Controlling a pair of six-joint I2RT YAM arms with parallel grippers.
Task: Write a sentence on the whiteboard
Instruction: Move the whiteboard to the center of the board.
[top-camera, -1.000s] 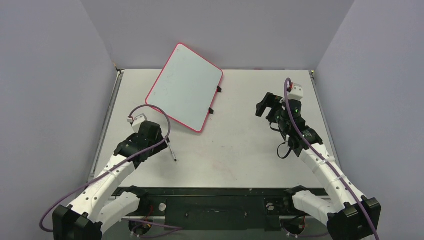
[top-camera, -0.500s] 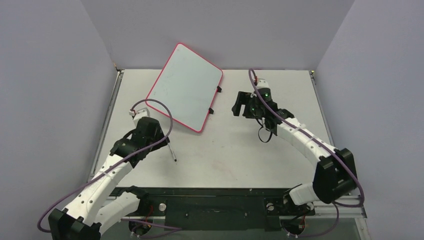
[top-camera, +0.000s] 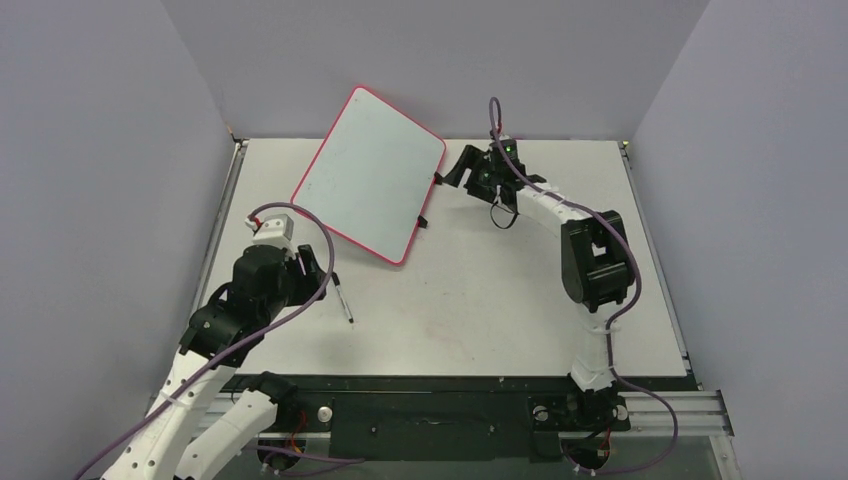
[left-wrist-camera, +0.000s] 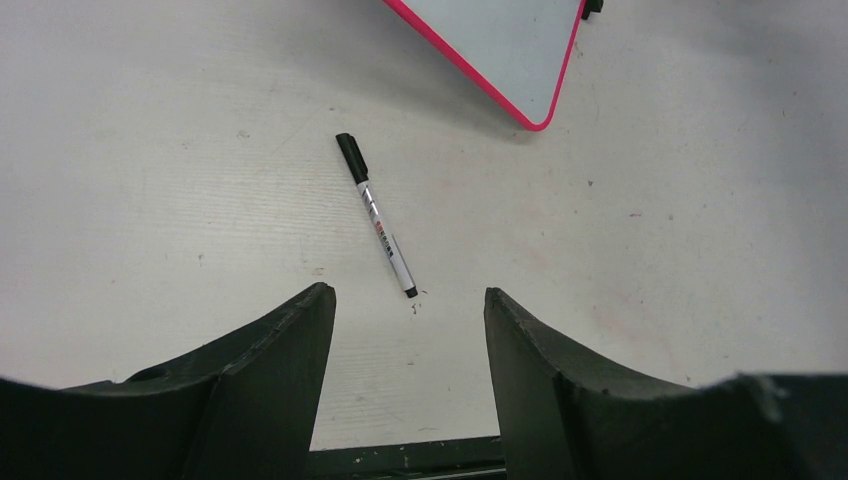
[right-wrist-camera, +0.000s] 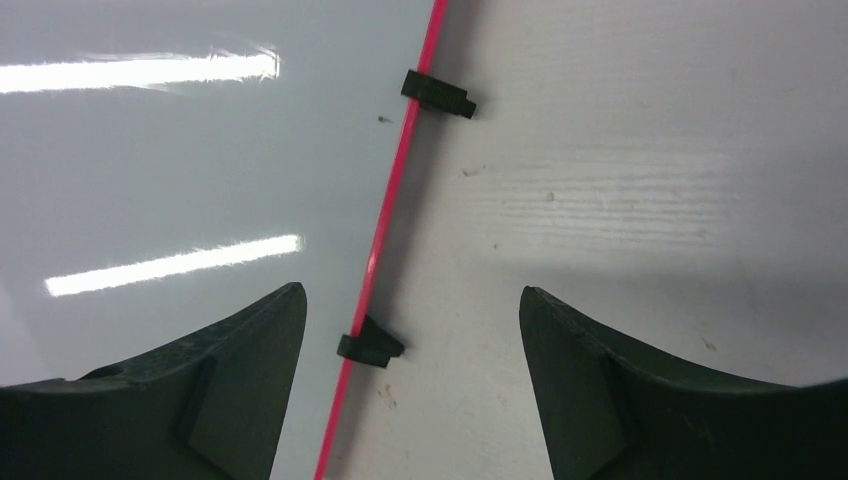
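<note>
The whiteboard (top-camera: 370, 175) lies askew at the back left of the table, its red rim (right-wrist-camera: 385, 220) and white face (right-wrist-camera: 180, 150) filling the left of the right wrist view. The sentence is not in view; the face looks blank. My right gripper (top-camera: 455, 168) (right-wrist-camera: 412, 290) is open over the board's right edge, with one black tab (right-wrist-camera: 370, 345) below its jaws and the other tab (right-wrist-camera: 437, 93) ahead. A black-capped marker pen (top-camera: 343, 300) (left-wrist-camera: 377, 215) lies loose on the table. My left gripper (top-camera: 312, 278) (left-wrist-camera: 405, 295) is open and empty well above the table.
A corner of the whiteboard (left-wrist-camera: 520, 90) lies beyond the pen. Grey walls (top-camera: 120, 200) close in the table on three sides. A black rail (top-camera: 430, 405) runs along the near edge between the arm bases. A faint reddish smear (top-camera: 440, 330) marks the tabletop.
My right arm has swung left and back, bringing its gripper to the board's tabbed edge. My left arm has lifted its gripper higher. Pen and board have not moved.
</note>
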